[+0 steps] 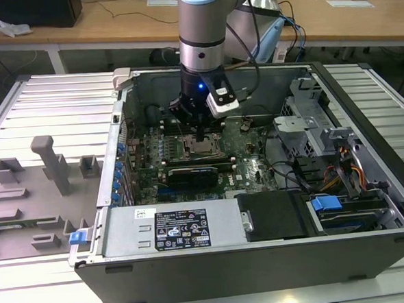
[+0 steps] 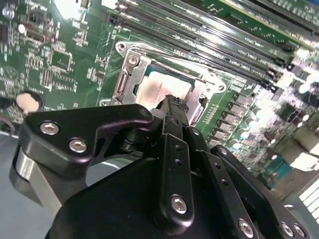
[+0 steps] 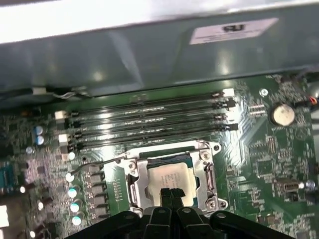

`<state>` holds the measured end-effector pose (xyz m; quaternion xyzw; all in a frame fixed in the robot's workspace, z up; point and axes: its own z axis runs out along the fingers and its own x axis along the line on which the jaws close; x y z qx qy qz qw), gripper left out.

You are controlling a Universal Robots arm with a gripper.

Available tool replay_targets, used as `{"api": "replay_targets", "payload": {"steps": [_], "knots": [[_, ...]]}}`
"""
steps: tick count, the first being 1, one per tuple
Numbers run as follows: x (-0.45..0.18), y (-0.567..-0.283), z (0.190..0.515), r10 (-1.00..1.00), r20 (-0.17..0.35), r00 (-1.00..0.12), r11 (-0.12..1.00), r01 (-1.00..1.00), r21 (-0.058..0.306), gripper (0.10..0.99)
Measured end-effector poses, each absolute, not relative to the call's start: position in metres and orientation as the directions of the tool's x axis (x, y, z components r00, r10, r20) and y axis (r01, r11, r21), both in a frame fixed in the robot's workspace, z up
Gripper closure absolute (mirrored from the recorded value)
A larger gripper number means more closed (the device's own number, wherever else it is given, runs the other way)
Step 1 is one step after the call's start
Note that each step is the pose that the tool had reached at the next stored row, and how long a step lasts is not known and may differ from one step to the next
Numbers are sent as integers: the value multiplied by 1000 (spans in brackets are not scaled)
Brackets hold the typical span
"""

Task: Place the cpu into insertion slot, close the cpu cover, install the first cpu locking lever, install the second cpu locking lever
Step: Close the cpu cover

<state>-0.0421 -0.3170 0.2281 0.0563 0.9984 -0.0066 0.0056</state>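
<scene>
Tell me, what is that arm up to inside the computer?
A robot arm hangs inside an open computer case, its gripper shut and empty, tips just over the cpu. The chip sits in the insertion slot on the green motherboard, and the cpu cover lies flat around it. Whether the tips touch the chip, I cannot tell.

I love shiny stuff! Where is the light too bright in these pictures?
First wrist view: glare whitens the edge above the case wall. Second wrist view: light bleaches a motherboard corner, and the cpu gleams pale beyond the dark gripper. Exterior view: even light, a blue lamp glowing on the arm.
</scene>
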Motion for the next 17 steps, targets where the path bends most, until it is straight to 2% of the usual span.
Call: {"api": "replay_targets", "payload": {"steps": [10,17], "knots": [[-42,-317,228,-97,-25,-995,995,-96,-12,980],[-56,-317,223,-106,-28,-994,994,-106,-13,980]]}}
